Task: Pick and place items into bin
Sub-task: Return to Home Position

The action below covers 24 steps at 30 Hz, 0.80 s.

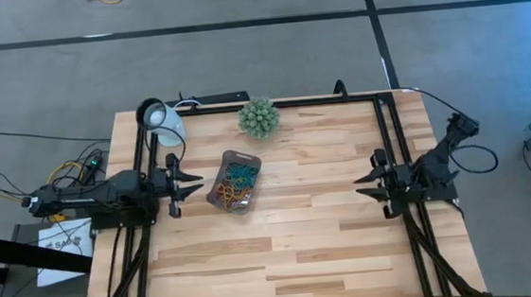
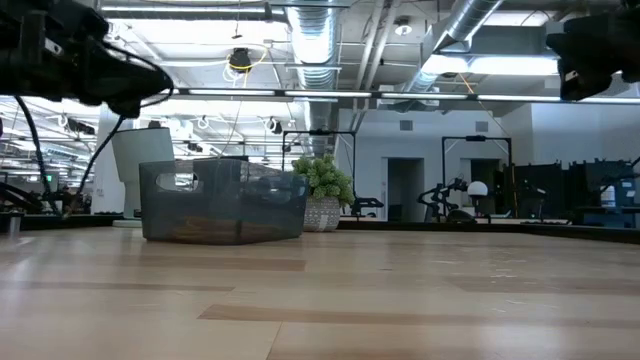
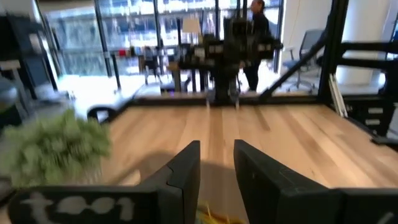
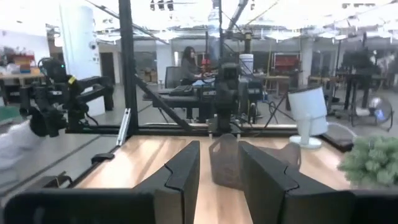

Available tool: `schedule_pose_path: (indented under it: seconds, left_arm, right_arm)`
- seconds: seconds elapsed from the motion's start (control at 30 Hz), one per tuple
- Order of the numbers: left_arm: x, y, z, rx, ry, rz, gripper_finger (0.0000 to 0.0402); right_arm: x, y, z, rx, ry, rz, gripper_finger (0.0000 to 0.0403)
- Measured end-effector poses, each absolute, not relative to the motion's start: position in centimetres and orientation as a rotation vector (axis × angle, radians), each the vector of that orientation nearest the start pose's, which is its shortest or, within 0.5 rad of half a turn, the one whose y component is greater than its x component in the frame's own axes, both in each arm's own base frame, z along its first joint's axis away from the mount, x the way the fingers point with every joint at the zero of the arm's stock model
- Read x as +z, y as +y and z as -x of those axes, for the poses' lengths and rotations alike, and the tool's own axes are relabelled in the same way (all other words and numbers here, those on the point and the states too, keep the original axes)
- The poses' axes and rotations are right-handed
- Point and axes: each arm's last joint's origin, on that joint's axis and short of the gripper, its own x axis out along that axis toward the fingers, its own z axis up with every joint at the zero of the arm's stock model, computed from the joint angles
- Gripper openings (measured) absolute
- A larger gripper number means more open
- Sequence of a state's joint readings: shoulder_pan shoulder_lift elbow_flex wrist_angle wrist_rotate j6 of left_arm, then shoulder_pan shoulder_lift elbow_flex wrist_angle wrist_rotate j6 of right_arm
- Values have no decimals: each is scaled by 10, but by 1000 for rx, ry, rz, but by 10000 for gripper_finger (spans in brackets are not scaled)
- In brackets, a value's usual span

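The bin (image 1: 244, 157) is a small dark translucent tray on the table's left half, standing flat on the wood. It holds a heap of coloured loops (image 1: 234, 185) in teal, yellow, orange and red. The low view shows the bin (image 2: 222, 200) side on, with the loops as a dim layer on its floor. My left gripper (image 1: 197, 183) is open just left of the bin and touches nothing. In the left wrist view its fingers (image 3: 186, 168) stand apart above a few yellow loops (image 3: 211, 216). My right gripper (image 1: 359, 188) is open near the right edge, facing the bin (image 4: 225, 162).
A spiky green plant ball (image 1: 259, 117) sits near the far edge, behind the bin. A white round lamp head (image 1: 161, 120) stands at the far left corner. Black frame rails (image 1: 389, 129) run along the table's sides. Bare wood lies between the bin and my right gripper.
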State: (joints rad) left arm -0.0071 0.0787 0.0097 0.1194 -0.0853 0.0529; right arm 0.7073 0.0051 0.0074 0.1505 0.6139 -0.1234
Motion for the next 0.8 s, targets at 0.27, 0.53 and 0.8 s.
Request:
schedule_pose_path:
  seconds: [0.27, 0.53, 0.8]
  left_arm:
    - [165, 1, -102, 68, 34, -13, 89]
    - [165, 1, -102, 69, 36, -16, 89]
    - [165, 1, -102, 69, 38, -10, 89]
  right_arm:
    - [176, 44, -86, 351, -141, 168, 102]
    - [169, 33, -92, 233, -39, 48, 102]
    - [168, 27, -94, 172, -29, 46, 102]
